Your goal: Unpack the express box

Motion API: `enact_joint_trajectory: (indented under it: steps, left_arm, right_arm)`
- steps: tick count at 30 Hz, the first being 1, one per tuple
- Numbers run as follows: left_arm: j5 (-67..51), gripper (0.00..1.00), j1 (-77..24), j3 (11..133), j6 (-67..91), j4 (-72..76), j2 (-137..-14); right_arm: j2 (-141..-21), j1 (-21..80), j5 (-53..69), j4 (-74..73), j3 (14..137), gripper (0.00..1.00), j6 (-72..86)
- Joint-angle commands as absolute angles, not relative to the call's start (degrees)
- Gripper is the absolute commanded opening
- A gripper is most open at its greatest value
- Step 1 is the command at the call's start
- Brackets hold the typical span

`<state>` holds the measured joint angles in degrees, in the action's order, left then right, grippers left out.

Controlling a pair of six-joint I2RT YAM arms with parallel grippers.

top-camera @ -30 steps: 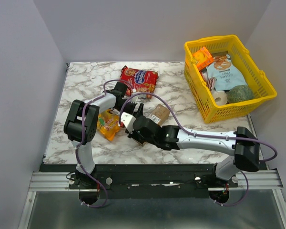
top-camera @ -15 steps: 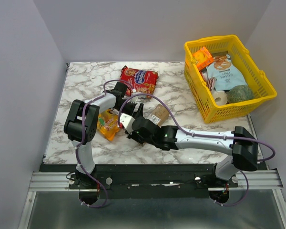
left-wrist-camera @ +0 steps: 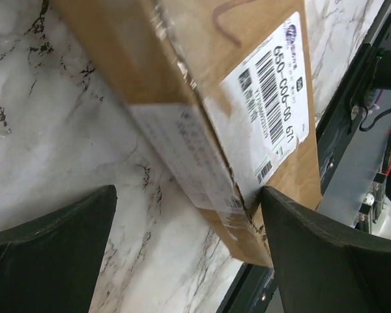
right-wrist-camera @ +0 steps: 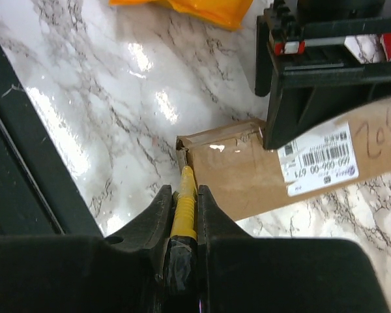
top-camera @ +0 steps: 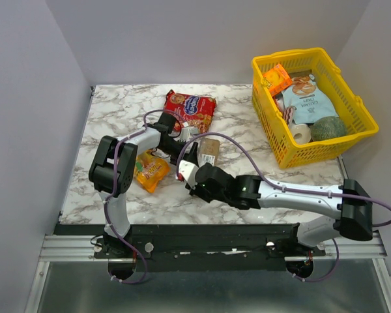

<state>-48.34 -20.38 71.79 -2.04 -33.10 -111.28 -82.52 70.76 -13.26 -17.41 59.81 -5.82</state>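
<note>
The right arm's elbow has swung out to the right, and the express box [top-camera: 208, 151] has turned a bit and sits closer to the left claw [top-camera: 182, 138]. Near the front of the desk [top-camera: 111, 107], the right claw [right-wrist-camera: 184, 192] is pinched on a yellow tool [right-wrist-camera: 182, 215] whose tip touches the near end of the box. Just past it the left claw is spread wide over the box, with a red snack bag [top-camera: 190, 107] behind it and the yellow basket [top-camera: 313, 149] far off to the right.
</note>
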Motion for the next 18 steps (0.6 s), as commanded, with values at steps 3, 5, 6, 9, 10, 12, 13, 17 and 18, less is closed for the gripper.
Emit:
enact_joint_trajectory:
  steps: [3, 5, 6, 9, 10, 12, 13, 17, 18]
  left_arm:
    - [-39.46, 0.98, -19.69, 71.63, -5.27, -32.34, -113.99]
    - [-39.72, 0.98, -19.69, 71.63, -5.71, -32.52, -114.34]
    - [-39.9, 0.98, -19.77, 71.8, -5.8, -32.69, -114.43]
    - [-40.52, 0.98, -19.78, 72.24, -6.24, -33.05, -115.05]
    - [-40.6, 0.98, -19.86, 72.42, -6.24, -33.31, -115.57]
    - [-40.69, 0.98, -20.04, 72.68, -6.59, -33.57, -115.84]
    - [-40.69, 0.98, -20.13, 72.77, -6.77, -33.75, -116.1]
    - [-40.78, 0.98, -20.74, 72.86, -7.47, -34.19, -116.02]
    - [-40.69, 0.98, -20.92, 72.77, -7.64, -34.19, -115.93]
  right_arm:
    - [-76.65, 70.58, -8.18, -30.48, 55.81, 0.0, -3.69]
    - [-75.85, 69.96, -7.56, -31.2, 55.2, 0.01, -4.3]
    - [-75.68, 69.79, -7.56, -31.46, 54.76, 0.01, -5.0]
    - [-75.59, 68.47, -7.48, -30.94, 54.49, 0.0, -8.25]
    - [-75.85, 68.12, -7.38, -30.76, 54.67, 0.0, -10.26]
    - [-76.29, 67.85, -7.82, -30.67, 55.1, 0.0, -12.03]
    - [-76.38, 67.5, -7.65, -30.85, 55.98, 0.0, -13.61]
    - [-74.54, 66.27, 1.91, -32.52, 59.14, 0.0, -18.62]
    - [-73.14, 66.27, 3.67, -31.13, 59.06, 0.0, -19.85]
